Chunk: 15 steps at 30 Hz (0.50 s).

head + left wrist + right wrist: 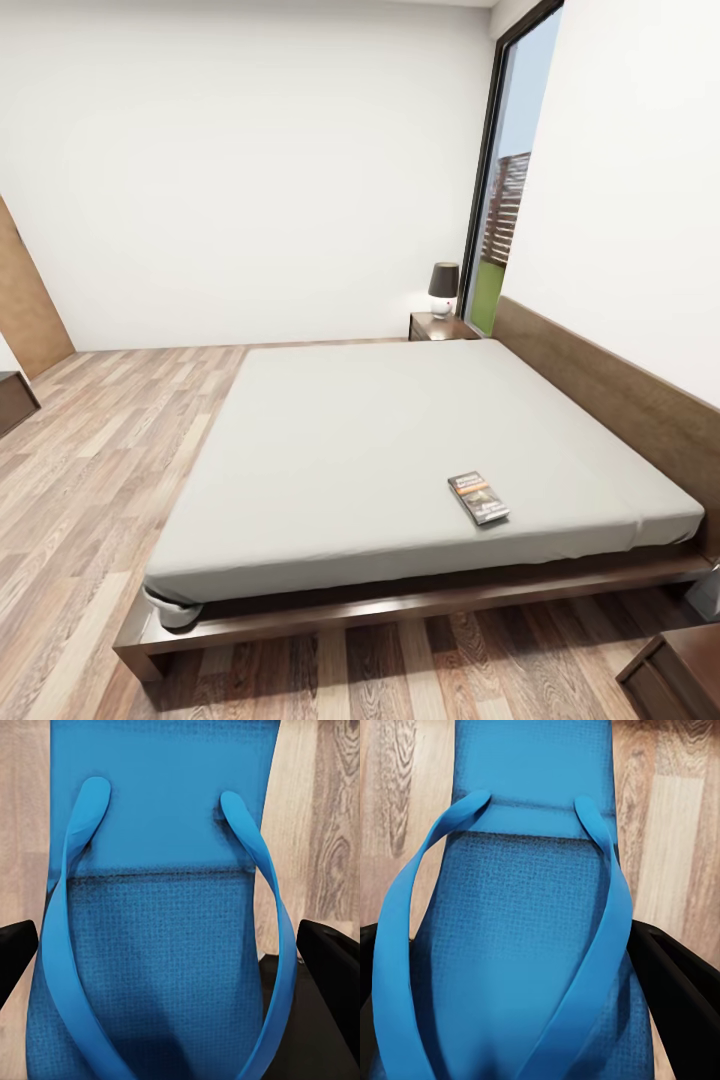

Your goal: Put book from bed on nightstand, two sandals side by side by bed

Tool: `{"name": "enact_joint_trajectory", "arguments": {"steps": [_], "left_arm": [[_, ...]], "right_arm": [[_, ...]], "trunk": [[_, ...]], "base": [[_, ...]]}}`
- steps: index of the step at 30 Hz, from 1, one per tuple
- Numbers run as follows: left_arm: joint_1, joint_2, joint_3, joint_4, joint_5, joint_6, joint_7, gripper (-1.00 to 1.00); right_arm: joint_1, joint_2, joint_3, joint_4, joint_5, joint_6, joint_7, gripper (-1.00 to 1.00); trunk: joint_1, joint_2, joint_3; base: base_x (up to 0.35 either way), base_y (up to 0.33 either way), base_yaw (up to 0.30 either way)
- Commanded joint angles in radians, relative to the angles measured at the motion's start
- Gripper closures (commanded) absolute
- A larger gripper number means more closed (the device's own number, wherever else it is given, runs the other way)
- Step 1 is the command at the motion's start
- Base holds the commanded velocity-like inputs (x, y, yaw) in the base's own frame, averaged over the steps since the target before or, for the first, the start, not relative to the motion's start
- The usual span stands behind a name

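- A bedroom with white walls, a wood-plank floor [90, 470] and a tall dark-framed window [505, 190] showing grass and a slatted fence.
- Left wrist view: the left gripper [176, 952] has a bright blue sandal [161, 945] between its 2 black fingers [330, 960]. The fingers sit at either edge of the sole, close against it, so the gripper appears clamped on the sandal. Plank floor lies behind.
- Right wrist view: the right gripper [529, 975] has a second blue sandal [521, 945] between its 2 black fingers [671, 979], which press against the sole's sides. It also appears clamped. Plank floor lies behind.
- Both sandals show blue straps arching over a textured blue sole.
- Head view: a low bed [400, 440] with a dark wooden frame, a headboard along the right wall and a bare grey mattress.
- A small dark book [478, 498] lies flat on the mattress near the closest edge, toward the headboard side.
- A dark nightstand [440, 326] stands at the far side of the bed, beside the window, with a small lamp [443, 288] on top.
- The corner of another dark cabinet [680, 670] shows at the near right, just beside the bed.
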Motion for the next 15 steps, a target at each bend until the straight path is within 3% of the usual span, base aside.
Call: {"name": "enact_joint_trajectory", "arguments": {"steps": [1, 15], "left_arm": [[-0.001, 0.000, -0.005, 0.001, 0.008, -0.004, 0.002, 1.00], [-0.001, 0.000, -0.005, 0.001, 0.008, -0.004, 0.002, 1.00]], "right_arm": [[-0.001, 0.000, 0.004, 0.001, -0.004, -0.003, 0.003, 1.00], [-0.001, 0.003, -0.003, 0.001, -0.007, 0.003, 0.003, 1.00]], "trunk": [[0.004, -0.008, -0.004], [0.058, -0.106, -0.048]], "base": [[0.000, 0.000, 0.000], [0.000, 0.000, 0.000]]}}
